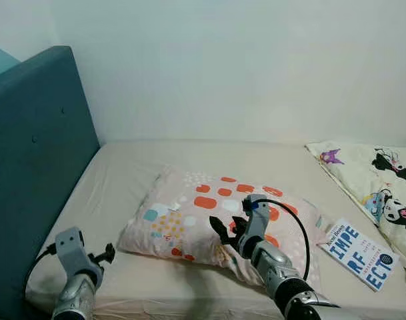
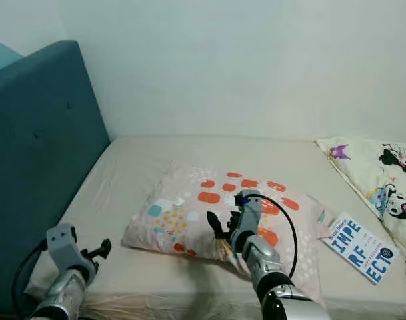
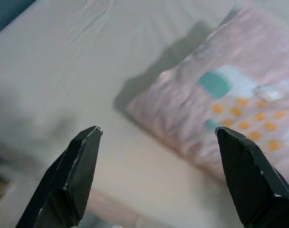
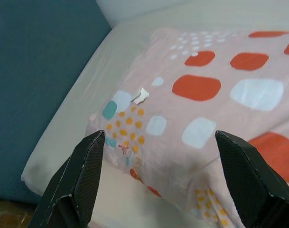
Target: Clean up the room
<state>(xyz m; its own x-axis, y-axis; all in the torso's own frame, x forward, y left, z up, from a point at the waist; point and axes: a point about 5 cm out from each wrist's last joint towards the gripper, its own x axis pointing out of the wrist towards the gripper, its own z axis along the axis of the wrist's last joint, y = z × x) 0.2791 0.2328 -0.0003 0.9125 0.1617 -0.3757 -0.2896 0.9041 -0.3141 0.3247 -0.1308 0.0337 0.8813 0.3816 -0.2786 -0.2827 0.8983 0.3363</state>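
A pink pillow [image 1: 209, 213] with orange, white and teal patches lies askew in the middle of the beige bed [image 1: 123, 180]. My right gripper [image 1: 228, 230] hovers open just above the pillow's near edge, nothing between its fingers [image 4: 78, 180]. My left gripper [image 1: 104, 255] is open over the bed's near left corner, a short way left of the pillow's corner [image 3: 201, 114]. A white and blue book [image 1: 359, 255] lies on the bed to the right of the pillow.
A teal padded headboard [image 1: 36, 153] rises along the bed's left side. A cartoon-print quilt [image 1: 379, 183] covers the right end of the bed. A white wall [image 1: 243, 67] stands behind the bed.
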